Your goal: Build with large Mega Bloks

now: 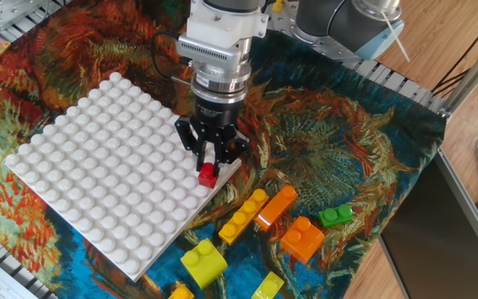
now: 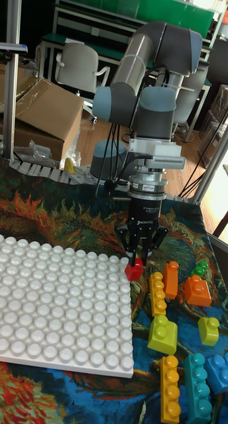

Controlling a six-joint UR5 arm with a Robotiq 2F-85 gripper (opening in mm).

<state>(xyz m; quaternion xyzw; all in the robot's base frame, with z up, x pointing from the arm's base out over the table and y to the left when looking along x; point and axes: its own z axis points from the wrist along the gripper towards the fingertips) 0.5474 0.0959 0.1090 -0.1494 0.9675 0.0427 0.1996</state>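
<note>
One small red brick (image 1: 207,174), stud up, is clamped in the end effector (image 1: 209,169) at the baseplate's (image 1: 98,166) edge.

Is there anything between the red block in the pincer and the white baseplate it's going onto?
Nothing visible is in the way. The pincer is shut on the red block right at the white baseplate's near edge, and the studs there are bare. The loose blocks lie apart on the cloth.

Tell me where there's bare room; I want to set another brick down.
Free: cloth right of the gripper and red brick, above the green brick. The white baseplate is bare. Crowded: the loose bricks below its right corner.
</note>
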